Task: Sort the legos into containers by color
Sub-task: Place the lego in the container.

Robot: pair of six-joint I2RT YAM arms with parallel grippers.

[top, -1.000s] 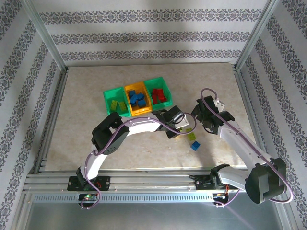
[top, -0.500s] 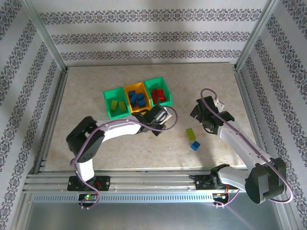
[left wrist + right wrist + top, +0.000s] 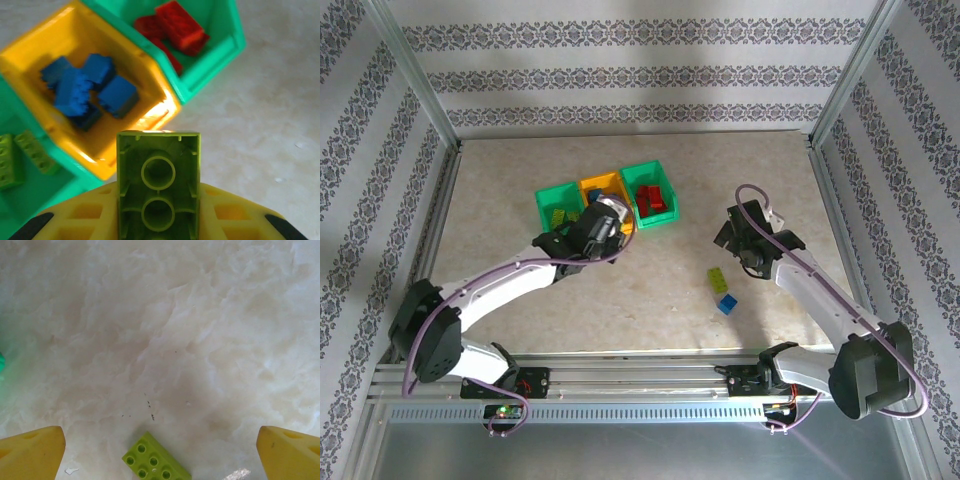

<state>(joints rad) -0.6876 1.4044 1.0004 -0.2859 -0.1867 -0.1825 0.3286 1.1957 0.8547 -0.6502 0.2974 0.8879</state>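
Left jaws clamp a yellow-green studded plastic brick (image 3: 158,185) above the orange-yellow plastic bin's (image 3: 150,80) near rim; right jaws gape wide, empty.

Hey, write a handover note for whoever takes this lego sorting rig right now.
Left gripper: shut on a yellow-green brick, by the bins.
Right gripper: open, empty, above the loose yellow-green brick on the table.
Done: yellow-green bricks in left green bin, blue bricks in orange-yellow bin, red bricks in right green bin.
To do: bin the held brick, the loose one, the loose blue brick.
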